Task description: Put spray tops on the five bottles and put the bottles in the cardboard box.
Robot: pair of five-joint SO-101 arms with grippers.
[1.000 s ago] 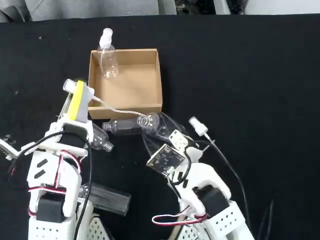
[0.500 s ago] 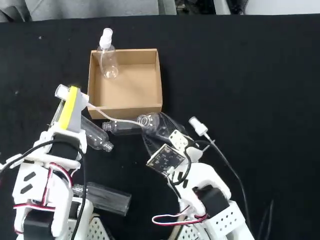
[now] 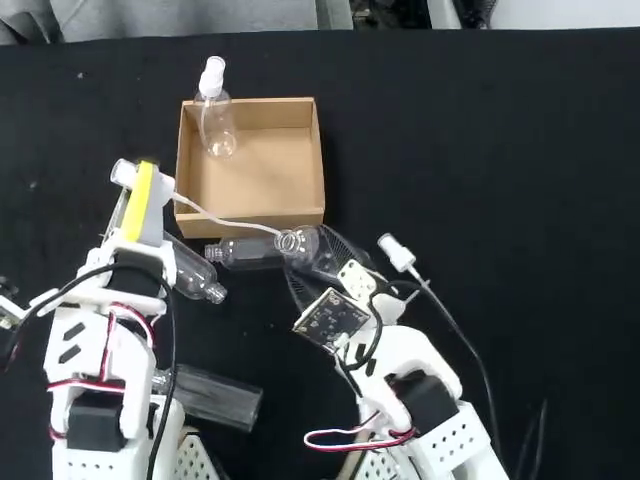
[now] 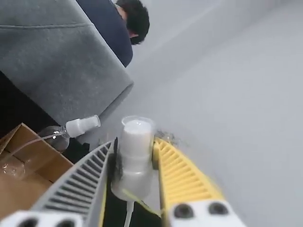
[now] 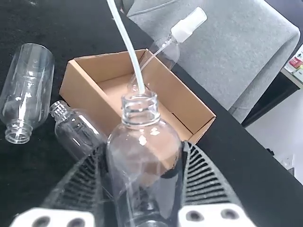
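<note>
- The left end effector (image 3: 138, 195), clenched on the spray top (image 3: 122, 172), was beside the cardboard box (image 3: 250, 212).
- The right end effector (image 5: 142, 153) stayed gripping its bottle (image 5: 142, 135).

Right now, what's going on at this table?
The left gripper holds a spray top whose tube reaches across to the neck of a bottle gripped by the right gripper. The top is not yet seated. One capped bottle stands in the box. Two bare bottles lie on the table beside the box, and a spare top lies near the right arm.
</note>
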